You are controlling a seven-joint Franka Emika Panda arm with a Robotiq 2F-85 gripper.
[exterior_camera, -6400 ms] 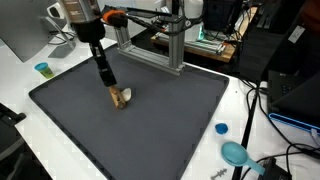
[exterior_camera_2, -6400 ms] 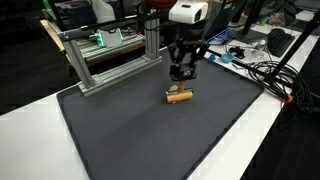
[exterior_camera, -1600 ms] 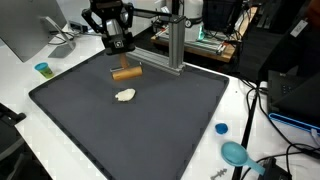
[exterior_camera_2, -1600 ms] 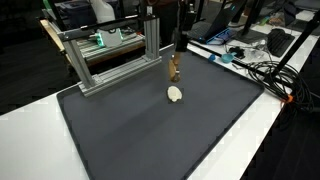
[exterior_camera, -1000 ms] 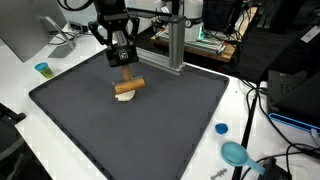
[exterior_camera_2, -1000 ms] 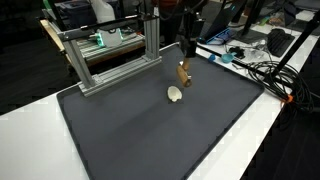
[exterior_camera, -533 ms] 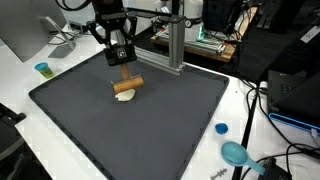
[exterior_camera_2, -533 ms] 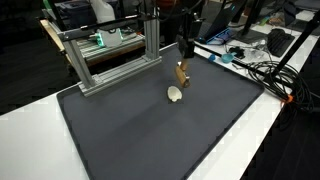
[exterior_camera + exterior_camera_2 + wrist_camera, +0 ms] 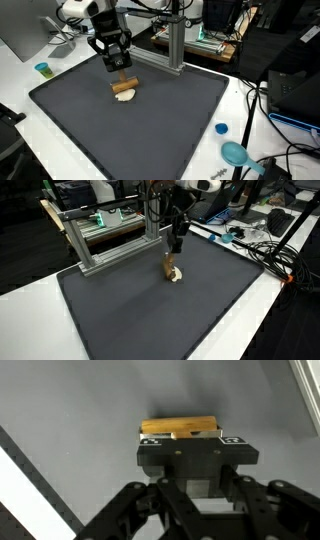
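Observation:
My gripper (image 9: 119, 70) is shut on a short wooden roller (image 9: 125, 84), holding it level beside a small cream-coloured lump (image 9: 124, 96) on the dark grey mat (image 9: 150, 130). In the second exterior view the roller hangs at the left edge of the lump, and I cannot tell whether they touch. The gripper (image 9: 173, 246), roller (image 9: 169, 264) and lump (image 9: 175, 277) sit toward the back of the mat (image 9: 150, 315). In the wrist view the roller (image 9: 180, 428) lies across the gripper (image 9: 192, 440), and the lump is hidden.
An aluminium frame (image 9: 172, 45) stands along the mat's back edge and also shows in the other exterior view (image 9: 110, 235). A small blue cup (image 9: 42, 69), a blue cap (image 9: 221, 128) and a teal scoop (image 9: 236, 153) lie on the white table. Cables (image 9: 265, 252) lie off the mat.
The gripper has risen a little and shifted slightly sideways with the wooden roller, bringing it to another side of the cream lump. The lump has not moved.

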